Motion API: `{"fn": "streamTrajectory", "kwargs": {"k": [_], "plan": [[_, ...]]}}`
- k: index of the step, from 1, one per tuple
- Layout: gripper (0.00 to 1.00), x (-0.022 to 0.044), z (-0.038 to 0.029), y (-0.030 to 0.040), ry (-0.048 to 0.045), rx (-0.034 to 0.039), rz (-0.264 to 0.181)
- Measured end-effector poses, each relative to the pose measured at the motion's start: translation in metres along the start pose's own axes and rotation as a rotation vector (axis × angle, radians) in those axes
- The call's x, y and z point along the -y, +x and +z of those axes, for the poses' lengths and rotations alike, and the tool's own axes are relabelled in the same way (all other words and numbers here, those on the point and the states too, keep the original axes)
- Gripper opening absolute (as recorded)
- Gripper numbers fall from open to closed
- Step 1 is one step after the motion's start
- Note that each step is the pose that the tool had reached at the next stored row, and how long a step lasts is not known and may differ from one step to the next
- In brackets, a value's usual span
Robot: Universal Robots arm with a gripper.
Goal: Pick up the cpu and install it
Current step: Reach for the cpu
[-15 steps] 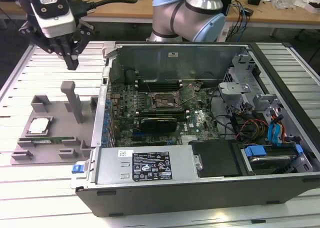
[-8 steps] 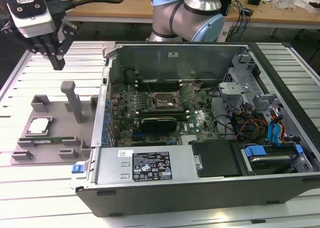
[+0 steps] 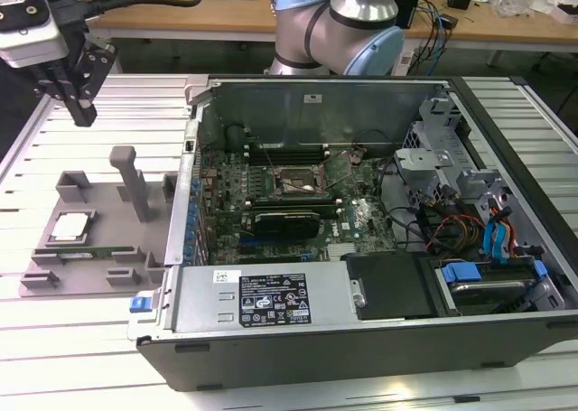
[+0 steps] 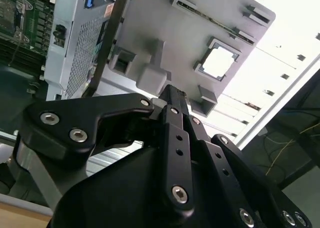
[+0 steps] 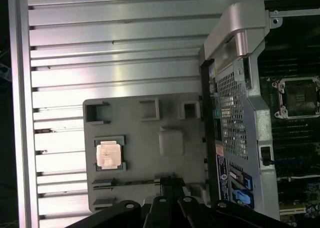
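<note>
Exterior view, big to small. Under all: slatted metal table (image 3: 81,357). On it, from ctr to 3 o'clock: open PC case (image 3: 361,352), side panel off. Inside, flat on case floor: green mobo (image 3: 271,208) w/ socket (image 3: 301,181) near its ctr.

At 9 o'clock of case, just beside its wall: grey tray (image 3: 99,214), flat on slats.

Toward 9 o'clock of tray, in a square recess: cpu (image 3: 70,227). Lies flat, shiny lid up; same in first wrist view. Square, so no long axis to pick. Sides parallel w/ tray sides, low lips hugging its edges.

Room for moving: open air above cpu. Upright post (image 3: 134,183) at 2 o'clock of it, apart. Thin green stick (image 3: 95,250) near, at 5 o'clock, lying along tray edge. Bare slats beyond tray at 9 and 6 o'clock.

At 12 o'clock of cpu, high and well apart: gripper (image 3: 81,113), tips pointing down, touching nothing. In second wrist view, fingertips (image 4: 172,93) pressed together, clenched on nothing.
</note>
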State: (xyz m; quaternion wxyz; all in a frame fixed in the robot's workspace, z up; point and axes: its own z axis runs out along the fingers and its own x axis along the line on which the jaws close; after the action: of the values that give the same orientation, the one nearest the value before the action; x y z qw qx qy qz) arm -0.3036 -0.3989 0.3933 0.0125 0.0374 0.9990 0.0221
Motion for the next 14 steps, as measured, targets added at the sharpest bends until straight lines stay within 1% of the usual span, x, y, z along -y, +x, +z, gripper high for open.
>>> {"fn": "streamTrajectory", "kwargs": {"k": [2, 4, 7, 8, 10, 14], "plan": [[0.11, 0.0003, -0.0001, 0.0043, 0.0, 0.0, 0.0], [0.11, 0.0009, -0.0003, 0.0119, 0.0, 0.0, 0.0], [0.11, 0.0015, -0.0005, 0.0202, 0.0, 0.0, 0.0], [0.11, 0.0018, -0.0006, 0.0241, 0.0, 0.0, 0.0], [0.11, 0.0021, -0.0008, 0.0281, 0.0001, 0.0, 0.0], [0.11, 0.0031, -0.0011, 0.0421, 0.0001, 0.0, 0.0]]}}
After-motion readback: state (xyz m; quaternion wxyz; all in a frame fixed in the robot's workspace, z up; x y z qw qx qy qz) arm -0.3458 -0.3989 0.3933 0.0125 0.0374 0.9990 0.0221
